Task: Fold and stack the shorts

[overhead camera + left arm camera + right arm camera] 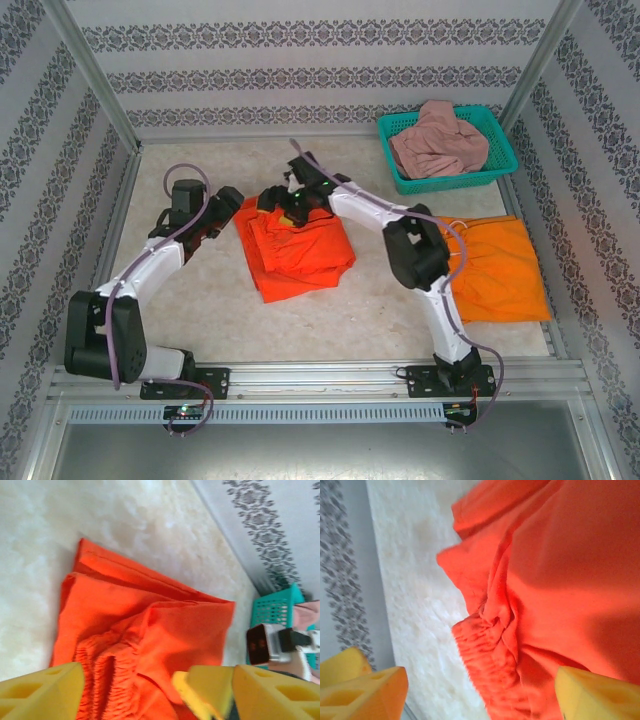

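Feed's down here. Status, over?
Left gripper open, right gripper open, both above red shorts. Red shorts loosely folded, mid-table. Orange shorts flat at right, pink shorts in basket. Nothing blocking.

Non-task stuff I've got: teal plastic basket [445, 184] w/ mesh sides, far R corner of table [200, 300], set a bit askew, just beside the back wall [320, 70]. Tabletop is pale, marbled beige. Walls on 3 sides, white w/ grey ornamental bands running horiz. Two alu frame posts slant up from the far corners: L post [95, 75], R post [540, 65]. Near edge: alu rail [320, 375] across the width, grey metal sheet [320, 450] below it. Left wrist cam catches the basket at the wall base.
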